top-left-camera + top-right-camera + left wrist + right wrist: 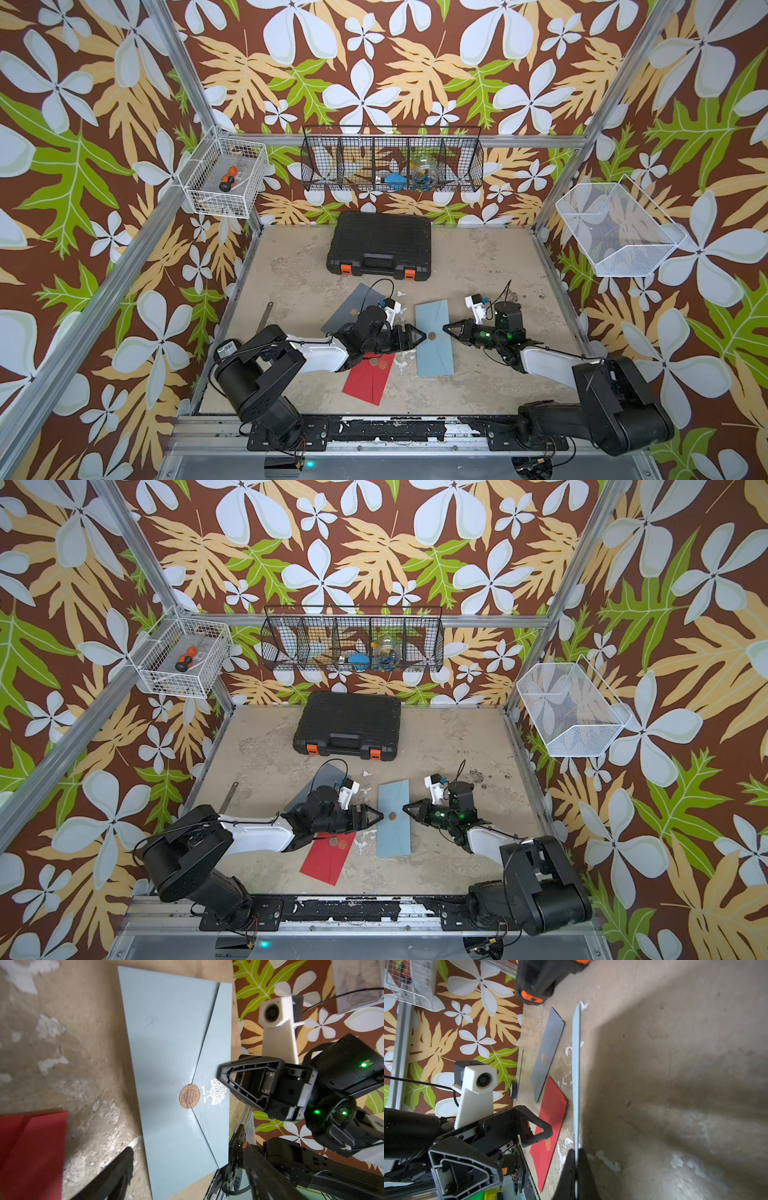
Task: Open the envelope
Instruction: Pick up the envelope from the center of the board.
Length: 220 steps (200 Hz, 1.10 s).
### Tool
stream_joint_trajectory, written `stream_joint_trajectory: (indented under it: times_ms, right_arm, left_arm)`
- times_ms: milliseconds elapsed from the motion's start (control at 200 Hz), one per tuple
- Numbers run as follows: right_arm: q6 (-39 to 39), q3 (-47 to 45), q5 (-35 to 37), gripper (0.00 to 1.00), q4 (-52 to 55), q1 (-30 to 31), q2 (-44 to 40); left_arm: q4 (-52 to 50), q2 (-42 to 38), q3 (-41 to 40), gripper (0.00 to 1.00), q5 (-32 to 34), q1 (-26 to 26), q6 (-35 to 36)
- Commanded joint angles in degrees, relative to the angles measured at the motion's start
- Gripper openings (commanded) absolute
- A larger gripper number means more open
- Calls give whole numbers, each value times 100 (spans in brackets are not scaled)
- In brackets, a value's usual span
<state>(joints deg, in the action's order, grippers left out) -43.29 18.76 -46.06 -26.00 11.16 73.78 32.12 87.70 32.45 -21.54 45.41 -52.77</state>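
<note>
- the light blue paper envelope (434,338) is held up off the bench by the right pincer, near the middle of the bench (478,270), a little nearer its front edge. its long sides run front to back.
- a round copper seal (432,335) sits at the tip of the pointed flap, on the upper face, and the flap is down.
- the right pincer (445,328) is closed on the right long edge of the light blue paper envelope, level with the seal. in the right wrist view the sheet runs edge-on between the two fingertips (583,1159).
- the left pincer (420,337) stands wide open and holds nothing. in both top views its tip is at the left long edge of the envelope, opposite the right pincer. i cannot tell whether it touches the paper.
- a red paper envelope (370,380) lies towards the front-left of the bench, partly under the left arm.
- a dark grey envelope (353,303) lies behind the red one.
- a black plastic tool case (380,245) with orange latches stands at the back edge, closed.
</note>
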Motion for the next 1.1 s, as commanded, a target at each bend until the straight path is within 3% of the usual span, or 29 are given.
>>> stream_joint_trajectory:
  times_ms: [0,155,265,305,436,531,661,806,1096]
  right_arm:
    - [204,15,265,0,71,8,-557]
    - [354,-159,572,0,-231,25,-1678]
    - [341,-181,256,0,-716,59,-2188]
    - [302,-164,91,0,-916,94,-2271]
    - [237,0,-219,0,-1326,326,-2400]
    - [299,284,-232,0,-1147,533,-2369]
    - [246,660,-579,0,-1093,648,-2174]
    - [143,865,-839,0,-1110,651,-2062]
    - [13,1076,-1247,0,-1219,794,-1794]
  left_arm:
    - [-255,-494,-10,85,525,-2,484]
    - [-291,-1425,-175,86,1218,3,861]
    - [-29,-2091,-458,88,1488,-18,1221]
    - [-5,-2291,-493,94,1067,-156,1391]
    - [445,-2459,-529,93,-866,-1124,1181]
    - [1238,-2486,-668,90,-1521,-1460,784]
    - [2033,-2178,-634,85,-2057,-1465,322]
    - [3061,-1861,-747,79,-2226,-1465,-287]
    - [3131,-1820,-637,76,-2220,-1465,-271]
